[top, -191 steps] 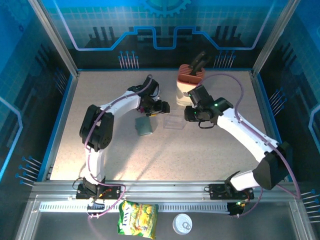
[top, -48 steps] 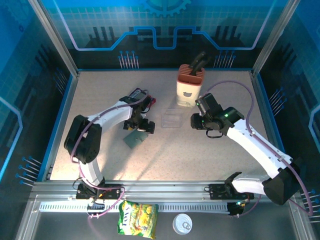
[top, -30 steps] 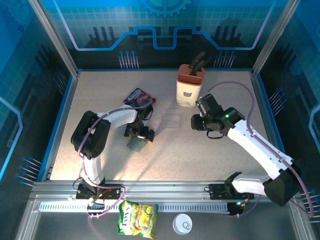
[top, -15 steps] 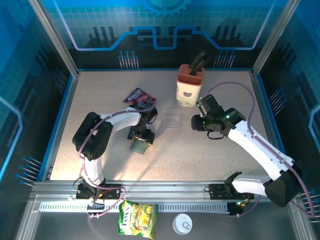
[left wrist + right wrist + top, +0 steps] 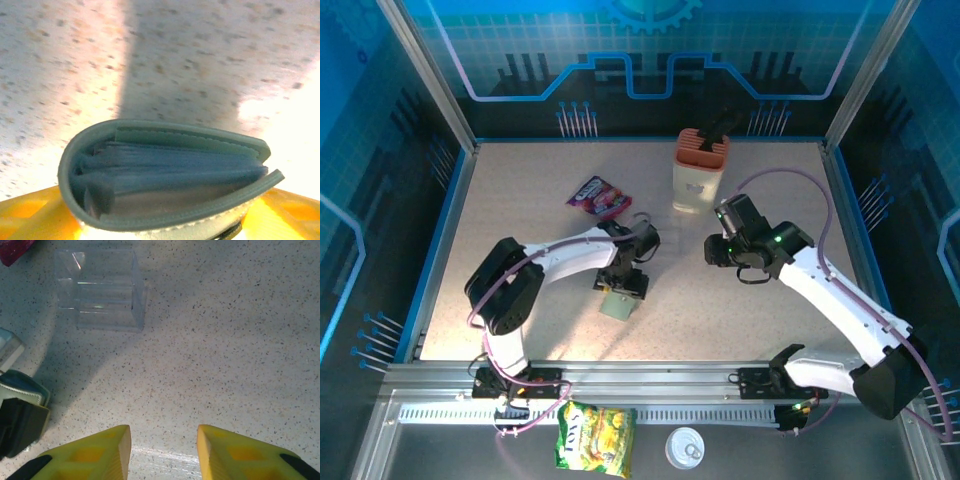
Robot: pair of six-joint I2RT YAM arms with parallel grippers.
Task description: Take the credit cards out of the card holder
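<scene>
My left gripper (image 5: 623,288) is clamped on the card holder (image 5: 165,172), which is held folded over the middle of the bench (image 5: 225,340). Blue edges of the credit cards (image 5: 170,167) show inside its open side. My right gripper (image 5: 162,452) hangs well apart, fingers partly spread around nothing. My worry is that squeezing the folded holder pins the cards, so a pull could twist the holder loose. I read no writing on holder or cards, and the logo on the yellow-green bag (image 5: 595,437) is too small.
</scene>
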